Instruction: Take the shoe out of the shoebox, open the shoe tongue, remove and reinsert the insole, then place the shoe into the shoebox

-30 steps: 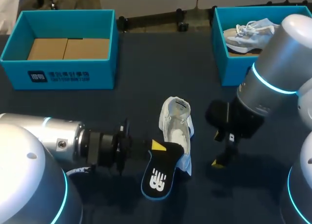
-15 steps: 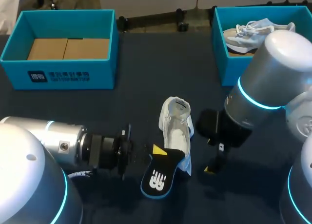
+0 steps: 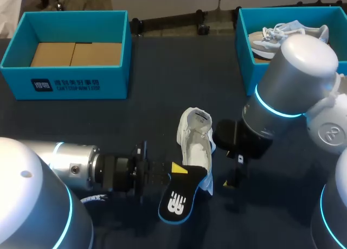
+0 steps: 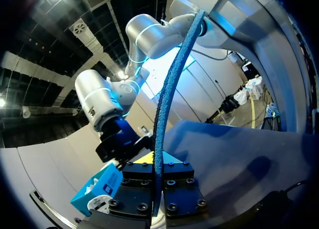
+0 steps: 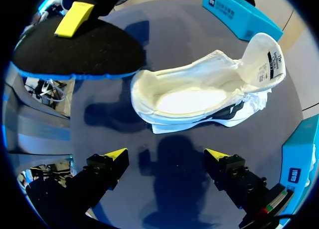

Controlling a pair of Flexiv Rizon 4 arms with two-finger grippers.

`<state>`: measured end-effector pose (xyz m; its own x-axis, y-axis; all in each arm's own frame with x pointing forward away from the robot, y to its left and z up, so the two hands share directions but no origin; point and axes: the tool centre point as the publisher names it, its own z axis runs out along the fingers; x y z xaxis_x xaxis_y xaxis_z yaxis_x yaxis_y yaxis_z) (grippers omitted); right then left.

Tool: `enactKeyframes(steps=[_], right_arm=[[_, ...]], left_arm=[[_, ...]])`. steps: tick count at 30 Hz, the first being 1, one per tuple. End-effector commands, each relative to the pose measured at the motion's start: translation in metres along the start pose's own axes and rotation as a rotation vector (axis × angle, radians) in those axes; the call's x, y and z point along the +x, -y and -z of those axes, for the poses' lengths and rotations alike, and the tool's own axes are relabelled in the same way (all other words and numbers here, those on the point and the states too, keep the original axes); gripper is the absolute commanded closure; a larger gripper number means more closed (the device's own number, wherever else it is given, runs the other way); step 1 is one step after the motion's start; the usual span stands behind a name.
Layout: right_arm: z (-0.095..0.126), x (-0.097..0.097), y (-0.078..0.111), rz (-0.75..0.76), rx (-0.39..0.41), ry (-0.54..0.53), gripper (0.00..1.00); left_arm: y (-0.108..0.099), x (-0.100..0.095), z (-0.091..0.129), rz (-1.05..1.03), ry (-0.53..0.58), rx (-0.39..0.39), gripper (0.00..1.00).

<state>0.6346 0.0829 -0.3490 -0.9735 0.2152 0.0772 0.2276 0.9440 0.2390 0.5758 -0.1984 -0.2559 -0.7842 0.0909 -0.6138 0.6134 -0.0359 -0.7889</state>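
Our left gripper (image 3: 174, 172) clamps insole (image 3: 174, 199) at edge. Thin, soft foam, bends easily, so we hold gently. Shoe (image 3: 195, 138) lies on table (image 3: 162, 97) just beyond, tongue open, light; we judge heel rim best hold. Right gripper (image 5: 166, 154) spread wide beside it, empty.

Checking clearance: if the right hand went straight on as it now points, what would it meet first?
Most likely the bare table just short of the shoe. Depth is unclear, so the right hand might touch the shoe first.
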Motion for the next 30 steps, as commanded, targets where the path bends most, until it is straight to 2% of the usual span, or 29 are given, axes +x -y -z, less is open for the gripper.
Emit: enactKeyframes(steps=[1,17,30], right_arm=[[-0.007,-0.004,-0.005,0.003,0.008,-0.006,0.00],[-0.012,-0.006,-0.005,0.027,0.005,-0.008,0.00],[-0.012,-0.006,-0.005,0.027,0.005,-0.008,0.00]], left_arm=[[-0.006,0.000,-0.007,0.004,0.023,0.000,1.00],[-0.005,-0.005,-0.020,-0.006,0.038,0.015,1.00],[-0.029,-0.013,-0.030,0.010,0.068,-0.015,1.00]])
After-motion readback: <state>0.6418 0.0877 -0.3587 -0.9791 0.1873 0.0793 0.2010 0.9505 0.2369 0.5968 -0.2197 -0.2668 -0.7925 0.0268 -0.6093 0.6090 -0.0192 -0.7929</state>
